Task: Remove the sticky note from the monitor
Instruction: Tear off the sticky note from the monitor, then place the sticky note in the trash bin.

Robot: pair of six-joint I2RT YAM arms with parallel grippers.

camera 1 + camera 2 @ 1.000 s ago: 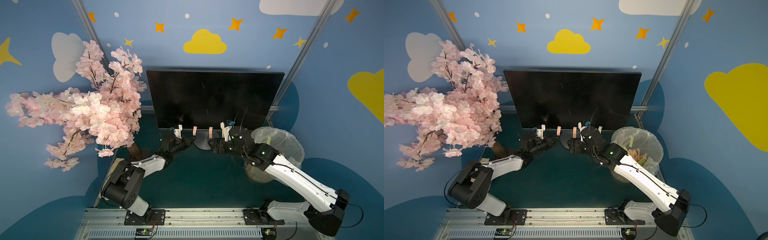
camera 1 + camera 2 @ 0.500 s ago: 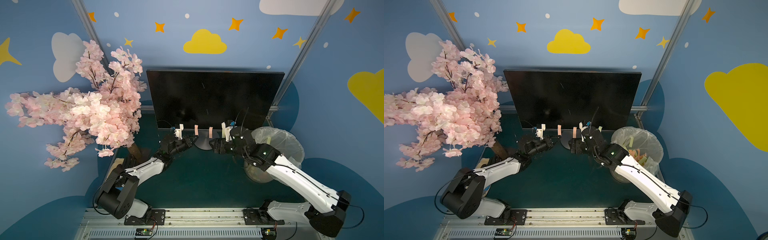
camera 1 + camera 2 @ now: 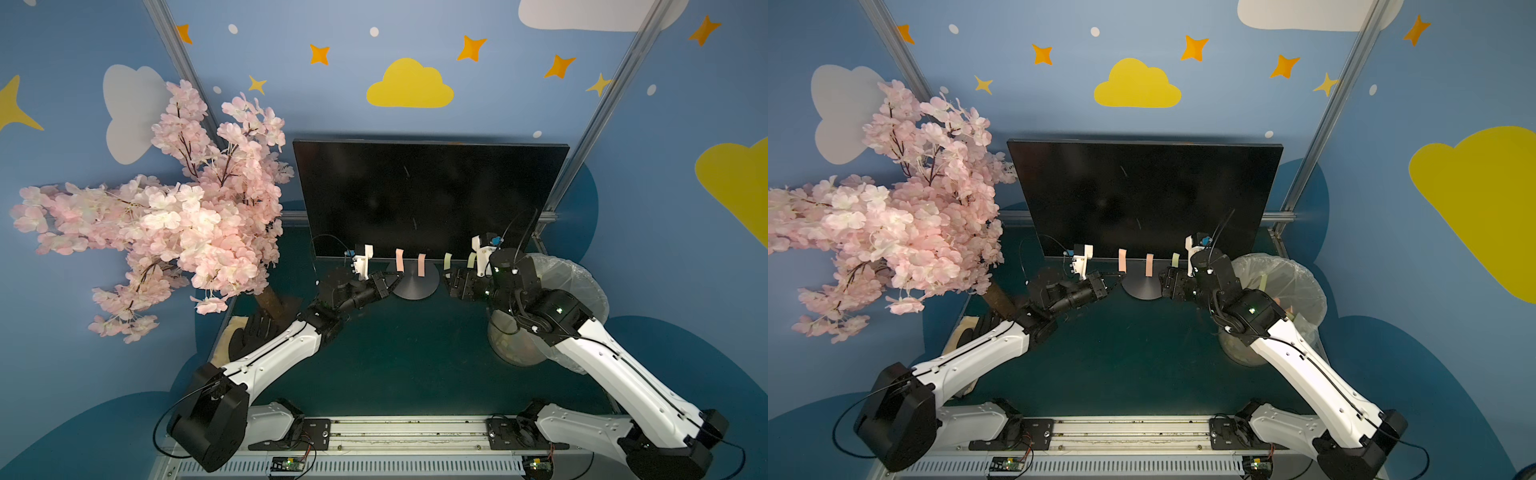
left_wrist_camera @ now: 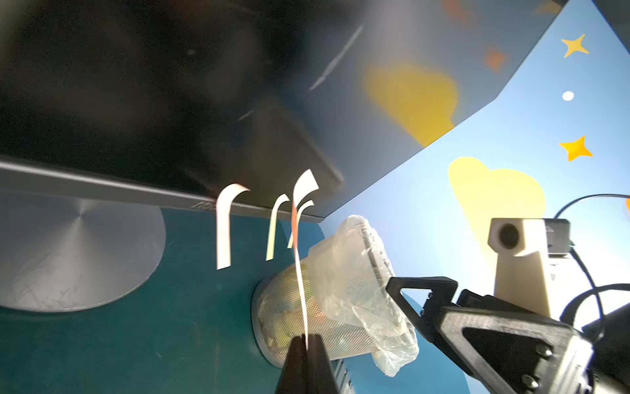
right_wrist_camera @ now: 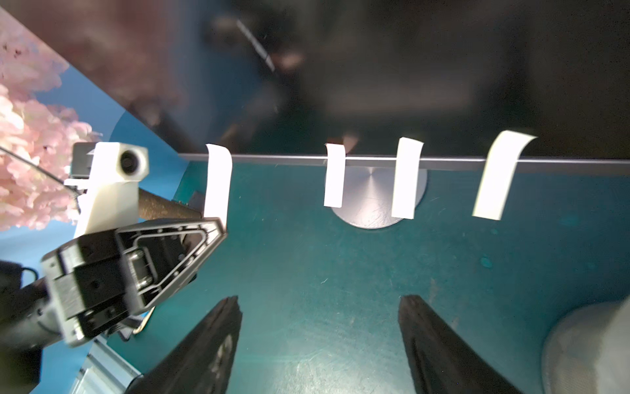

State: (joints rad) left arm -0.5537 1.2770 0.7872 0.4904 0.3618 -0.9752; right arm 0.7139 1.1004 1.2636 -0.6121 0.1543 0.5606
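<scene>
Left wrist view: the left gripper has its jaws pressed together on the lower end of a pink sticky note, whose upper end curls onto the lower bezel of the monitor. In the right wrist view the right gripper hangs with jaws spread wide and nothing between them, facing three other notes along that bezel. In both top views the monitor stands upright at the back of the teal table on its round silver stand. A lined mesh bin sits beside the right arm, and a pink blossom tree is on the left arm's side.
</scene>
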